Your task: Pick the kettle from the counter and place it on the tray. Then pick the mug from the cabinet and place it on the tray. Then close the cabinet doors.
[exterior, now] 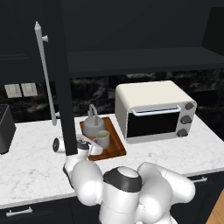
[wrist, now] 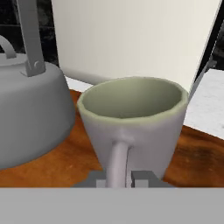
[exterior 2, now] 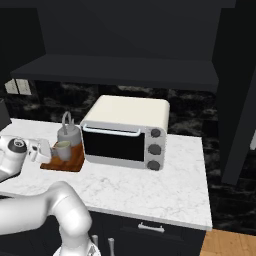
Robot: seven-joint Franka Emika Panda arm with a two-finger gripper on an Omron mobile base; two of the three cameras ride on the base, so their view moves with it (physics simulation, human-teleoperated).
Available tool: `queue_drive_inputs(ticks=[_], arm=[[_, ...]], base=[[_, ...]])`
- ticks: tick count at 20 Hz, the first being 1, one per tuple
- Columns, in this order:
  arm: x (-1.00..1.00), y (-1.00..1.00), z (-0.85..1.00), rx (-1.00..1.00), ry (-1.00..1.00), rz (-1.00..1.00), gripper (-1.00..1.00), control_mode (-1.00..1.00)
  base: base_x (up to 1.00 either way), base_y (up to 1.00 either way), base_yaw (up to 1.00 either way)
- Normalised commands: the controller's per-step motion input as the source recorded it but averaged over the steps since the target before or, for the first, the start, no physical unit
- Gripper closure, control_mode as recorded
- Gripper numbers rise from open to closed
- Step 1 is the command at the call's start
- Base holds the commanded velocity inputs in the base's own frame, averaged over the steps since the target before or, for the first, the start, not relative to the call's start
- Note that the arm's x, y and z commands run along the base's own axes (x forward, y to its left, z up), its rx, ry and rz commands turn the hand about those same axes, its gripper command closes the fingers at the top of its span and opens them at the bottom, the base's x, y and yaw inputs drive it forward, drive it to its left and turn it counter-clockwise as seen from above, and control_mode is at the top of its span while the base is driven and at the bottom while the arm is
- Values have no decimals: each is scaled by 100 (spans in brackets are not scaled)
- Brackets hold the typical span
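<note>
White marble, left base view: the counter [exterior: 35,166] runs across the picture under black wall units, with a dark veined backsplash behind.
Landmark, left base view: a cream toaster oven [exterior: 154,110] stands toward the right of the counter.
Tray, left base view: the reddish-brown tray [exterior: 114,146] lies just left of the toaster oven, close to its side.
Kettle, left base view: the gray kettle [exterior: 93,124] sits upright on the back part of the tray, left of the toaster oven.
Mug, left base view: the pale mug [exterior: 103,139] stands on the tray just in front of the kettle.
Cabinet, left base view: the cabinet [exterior: 131,39] hangs above the toaster oven with its dark shelf showing; one of the cabinet doors [exterior: 64,87] stands open edge-on, left of the tray, with a long silver bar handle [exterior: 46,74] further left.
Arm, left base view: the white arm rises in the foreground and reaches forward low; the gripper [exterior: 92,148] sits at the mug's near side.
Right base view, surface: the tray [exterior 2: 64,163] lies left of the toaster oven [exterior 2: 126,131] with the kettle [exterior 2: 68,134] and mug [exterior 2: 62,149] on it; wood floor shows at the lower right.
Right base view, arm: the gripper [exterior 2: 44,149] comes in level from the left, farther from the toaster oven than the mug.
Hand view, mug: the mug [wrist: 133,118] stands upright on the tray [wrist: 65,164], its loop handle turned toward the camera, the kettle [wrist: 30,113] beside it.
Hand view, claw: the dark fingertips [wrist: 142,178] sit narrowly either side of the mug's handle; whether they pinch it or have let go, I cannot tell.
</note>
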Motion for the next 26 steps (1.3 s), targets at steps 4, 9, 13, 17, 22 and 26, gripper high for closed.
queue_drive_inputs(ticks=[4,9,13,17,22,26], arm=[[-2,0,-23,0,0,0,100,-100],[-1,-4,-20,0,0,0,-100,-100],[-10,-7,0,0,0,0,-100,-100],[-15,-1,0,0,-3,0,-100,-100],[-8,-1,2,0,0,0,-100,-100],[-19,5,18,3,-1,0,-100,-100]], base=[[0,0,0],[0,0,0],[0,0,0],[0,0,0],[0,0,0],[0,0,0]])
